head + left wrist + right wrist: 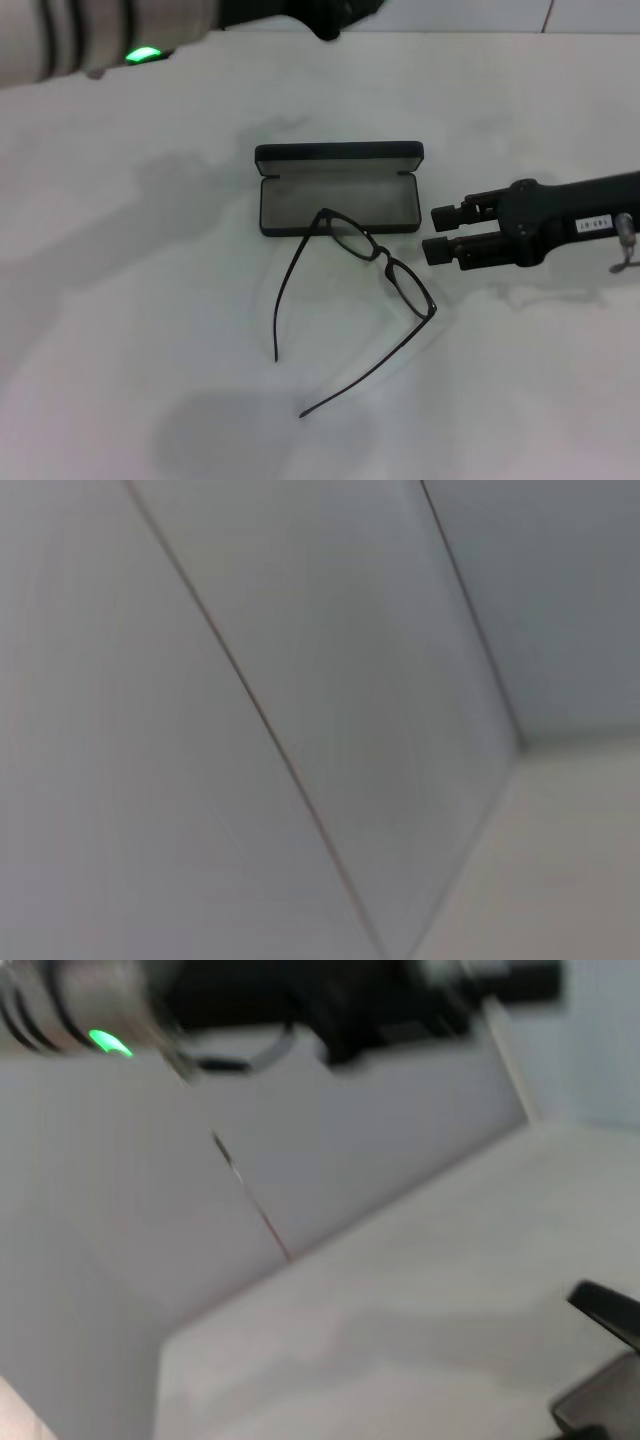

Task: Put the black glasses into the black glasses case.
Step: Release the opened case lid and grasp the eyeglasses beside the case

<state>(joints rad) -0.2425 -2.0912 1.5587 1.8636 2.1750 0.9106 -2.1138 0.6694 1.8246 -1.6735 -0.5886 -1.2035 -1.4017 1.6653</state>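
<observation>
Reaching in from the right, the right gripper (440,232) holds level well above the white surface (120,330), its jaws parted and holding nothing, tips just beside the black glasses case (338,190). The left arm (100,40) is raised at the far edge; whether its jaws are parted cannot be told. The case lies open, grey lining bare. The black glasses (360,290) sit unfolded before it, one rim overlapping its front edge, temples pointing toward the robot.
</observation>
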